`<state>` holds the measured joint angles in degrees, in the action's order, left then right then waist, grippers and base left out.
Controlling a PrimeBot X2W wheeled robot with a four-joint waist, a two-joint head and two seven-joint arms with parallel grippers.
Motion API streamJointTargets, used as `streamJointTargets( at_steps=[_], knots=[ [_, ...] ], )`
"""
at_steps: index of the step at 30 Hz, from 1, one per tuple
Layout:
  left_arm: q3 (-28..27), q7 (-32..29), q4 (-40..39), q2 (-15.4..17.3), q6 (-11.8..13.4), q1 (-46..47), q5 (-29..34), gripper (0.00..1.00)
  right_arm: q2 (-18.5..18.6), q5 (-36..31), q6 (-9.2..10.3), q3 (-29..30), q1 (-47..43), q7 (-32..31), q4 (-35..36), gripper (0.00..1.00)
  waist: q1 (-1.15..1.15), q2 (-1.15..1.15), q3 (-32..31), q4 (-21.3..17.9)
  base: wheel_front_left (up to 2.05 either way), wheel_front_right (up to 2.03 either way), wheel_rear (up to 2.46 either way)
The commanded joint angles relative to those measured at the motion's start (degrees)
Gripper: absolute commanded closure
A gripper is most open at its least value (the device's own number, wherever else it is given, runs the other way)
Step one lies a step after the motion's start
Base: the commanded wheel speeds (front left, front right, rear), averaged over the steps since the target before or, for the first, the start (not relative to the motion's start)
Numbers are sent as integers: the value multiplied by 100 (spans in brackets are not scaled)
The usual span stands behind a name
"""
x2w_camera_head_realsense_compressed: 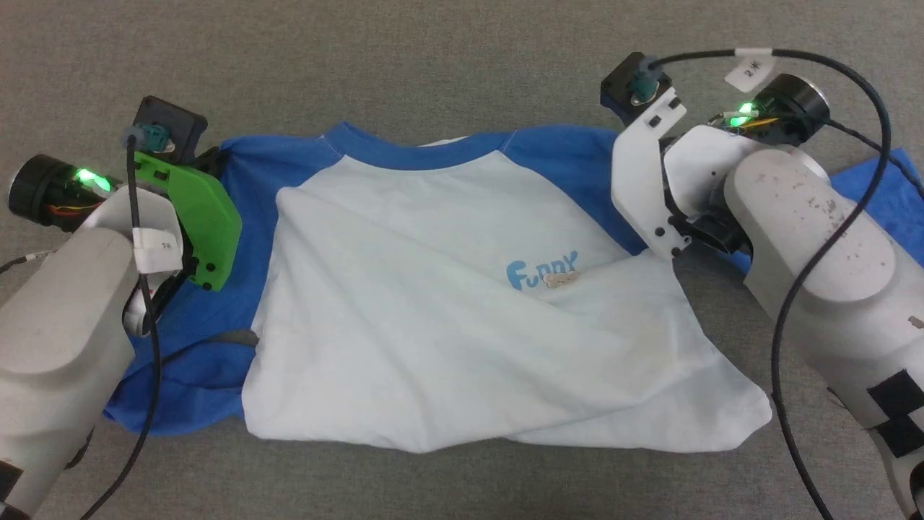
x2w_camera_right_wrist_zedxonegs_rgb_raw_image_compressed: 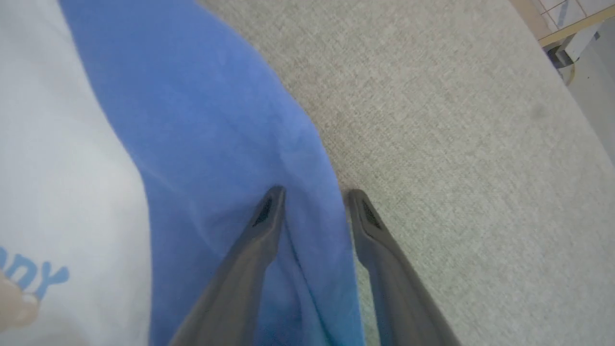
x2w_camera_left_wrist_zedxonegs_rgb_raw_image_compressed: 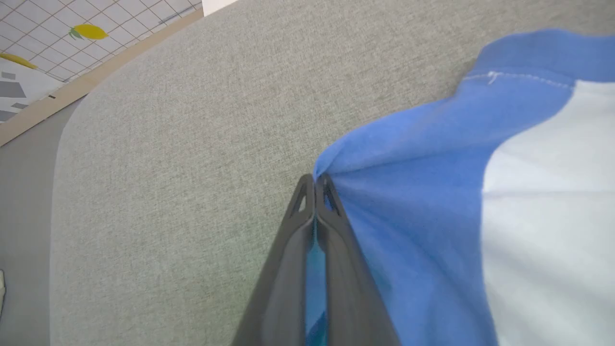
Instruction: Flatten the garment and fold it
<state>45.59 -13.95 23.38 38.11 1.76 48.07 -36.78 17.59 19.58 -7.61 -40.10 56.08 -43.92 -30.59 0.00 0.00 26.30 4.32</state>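
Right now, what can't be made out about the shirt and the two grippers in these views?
- Head view: the left gripper fingers, partly hidden behind the green bracket.
- Head view: the right gripper fingers, hidden behind the white bracket.
- Head view: the garment sleeve ends, partly covered by the left forearm and right forearm; the right one is also cut by the edge.
- Right wrist view: the logo, cut by the left edge.
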Motion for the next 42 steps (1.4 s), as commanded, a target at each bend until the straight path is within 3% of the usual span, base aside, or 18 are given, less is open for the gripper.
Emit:
streamJointTargets(
  at_steps=[1, 5, 20, 29, 40, 42],
  knots=[
    [18, 38, 30, -35, -23, 112, 61, 100, 137, 49, 12, -103, -115, -360, -247, 100, 0, 0, 28, 49, 0, 0, 0],
    [49, 78, 76, -35, -102, 157, 66, 100, 265, 141, 12, -106, -17, -583, -64, 100, 0, 0, 3, 16, 0, 0, 0],
    [-348, 414, -608, 303, -55, 1201, 315, 100, 1045, -386, 12, -28, 1142, 690, 835, 100, 0, 0, 3, -373, 0, 0, 0],
    [-828, 573, -703, 277, 417, 2569, 731, 100, 1427, -798, 12, 363, 2454, 1211, 890, 100, 0, 0, 442, -699, 0, 0, 0],
    [-1422, 1367, -455, 189, 1056, 4094, 1228, 100, 1246, -1899, 12, 1492, 3866, 2358, 566, 100, 0, 0, 941, -1046, 0, 0, 0],
    [-1536, 1790, -431, 158, 1294, 4432, 1447, 100, 1160, -2353, 12, 1813, 4199, 2741, 476, 100, 0, 0, 1018, -1074, 0, 0, 0]
  ],
)
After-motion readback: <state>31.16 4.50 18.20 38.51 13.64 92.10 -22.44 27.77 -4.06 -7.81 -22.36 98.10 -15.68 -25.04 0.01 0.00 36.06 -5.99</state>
